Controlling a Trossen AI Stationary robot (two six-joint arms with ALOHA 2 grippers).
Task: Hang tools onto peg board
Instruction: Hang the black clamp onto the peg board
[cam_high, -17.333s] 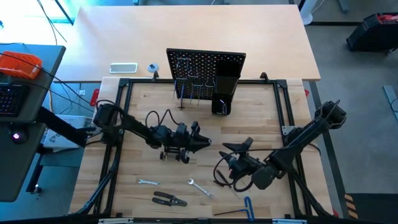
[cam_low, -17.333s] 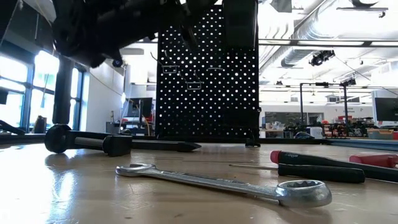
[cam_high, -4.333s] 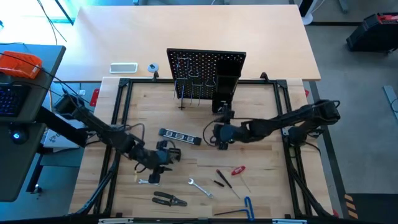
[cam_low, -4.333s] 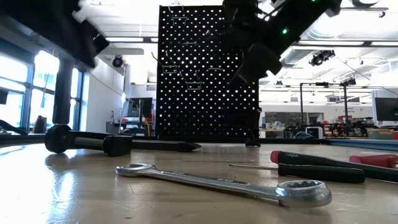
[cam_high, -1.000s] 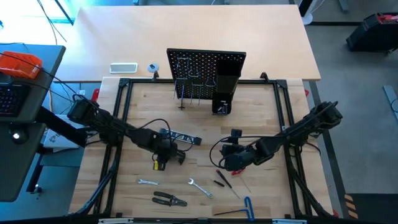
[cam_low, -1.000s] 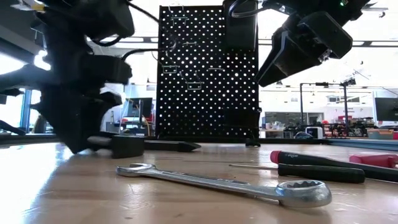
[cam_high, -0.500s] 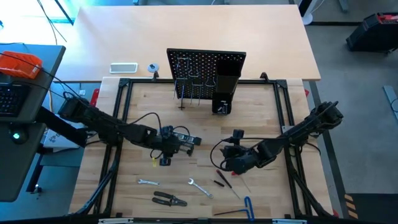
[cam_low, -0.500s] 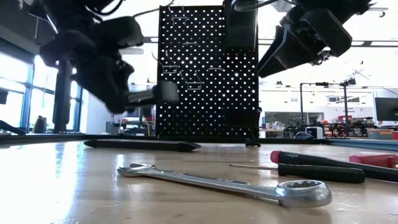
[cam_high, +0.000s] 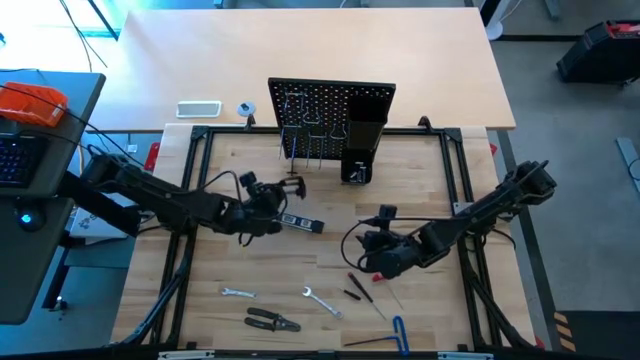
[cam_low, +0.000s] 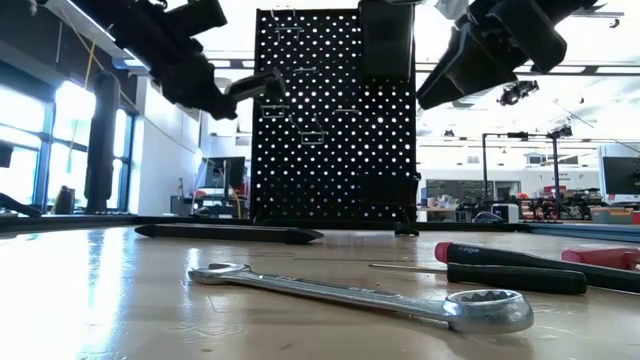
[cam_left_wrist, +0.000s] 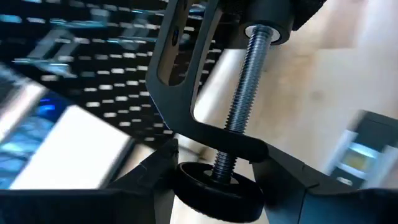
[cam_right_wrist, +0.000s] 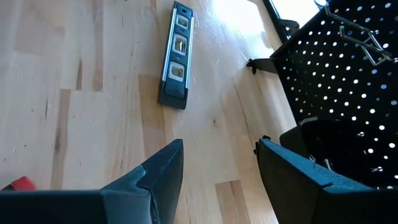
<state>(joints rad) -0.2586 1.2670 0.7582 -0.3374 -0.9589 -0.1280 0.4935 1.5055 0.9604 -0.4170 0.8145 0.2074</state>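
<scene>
Left jaws: the left gripper (cam_high: 272, 193) is closed on the black metal C-clamp (cam_left_wrist: 211, 106) at its round screw knob, the threaded silver screw pointing away from the wrist; clamp held off the counter, left of centre, in front of the board.
Right jaws: the right gripper (cam_right_wrist: 217, 165) stands wide apart with nothing between its fingers, above the counter's right half, pointing left across the counter.
Pegboard: the upright black rectangular perforated peg board (cam_high: 331, 108) stands at the counter's back edge, middle; thin metal hooks (cam_high: 300, 103) on its left part, a black box-shaped holder (cam_high: 362, 135) on its right part.
Level: the dark oblong level with small windows (cam_right_wrist: 176, 56) lies flat on the wooden counter (cam_high: 420, 190), just right of the left gripper, well in front of the board.
Front of counter: a small silver wrench (cam_high: 238, 293) toward the front left, black-handled pliers (cam_high: 272, 320) near the front edge, a second silver wrench (cam_high: 320, 301) mid-front, a red-handled screwdriver (cam_high: 380, 273) beside the right gripper, a blue-handled hex key (cam_high: 399, 333) at the front edge, right of centre.
</scene>
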